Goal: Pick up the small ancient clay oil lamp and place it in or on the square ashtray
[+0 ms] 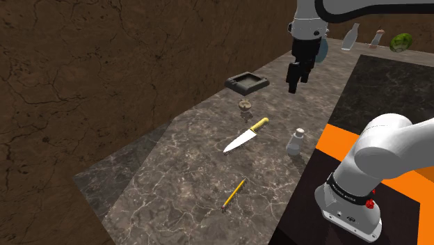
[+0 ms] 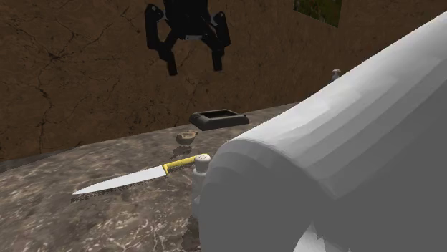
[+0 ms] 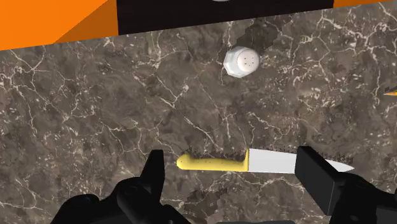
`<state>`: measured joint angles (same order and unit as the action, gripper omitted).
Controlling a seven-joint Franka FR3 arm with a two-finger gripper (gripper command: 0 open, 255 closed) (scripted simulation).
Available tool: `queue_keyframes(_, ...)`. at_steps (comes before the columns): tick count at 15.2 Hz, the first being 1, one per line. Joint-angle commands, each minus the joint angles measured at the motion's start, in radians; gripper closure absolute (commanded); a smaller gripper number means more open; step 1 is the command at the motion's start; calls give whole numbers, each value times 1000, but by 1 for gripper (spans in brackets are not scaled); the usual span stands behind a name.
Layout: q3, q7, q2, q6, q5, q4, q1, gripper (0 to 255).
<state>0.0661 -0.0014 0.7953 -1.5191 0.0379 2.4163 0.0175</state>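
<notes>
The small brownish oil lamp [image 1: 245, 104] [image 2: 187, 136] stands on the dark marble counter [image 1: 181, 174], just in front of the dark square ashtray [image 1: 247, 83] [image 2: 218, 118], which is empty. My black gripper [image 1: 294, 82] [image 2: 194, 63] [image 3: 236, 184] hangs open and empty, high above the counter, off to the shoulder view's right of the ashtray. In the wrist view its fingers [image 3: 153, 175] straddle a yellow-handled knife [image 3: 254, 161] lying far below them.
The knife [image 1: 245, 136] [image 2: 136, 179], a white shaker [image 1: 297, 143] [image 3: 241, 61] and a yellow pencil [image 1: 234, 195] lie on the counter. A brown wall [image 1: 104, 83] runs along its far side. Bottles [image 1: 351, 38] stand at the back. The orange-and-black stand [image 1: 334, 139] borders the near side.
</notes>
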Motion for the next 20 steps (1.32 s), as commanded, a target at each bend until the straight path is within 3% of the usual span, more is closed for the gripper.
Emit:
queue_keyframes(1, 0, 0, 0, 0, 0, 0, 0, 0)
queue_keyframes(10, -28, 58, -253, -335, -16, 28, 47, 0)
queue_keyframes(20, -65, 99, -603, -642, -50, -74, 83, 0)
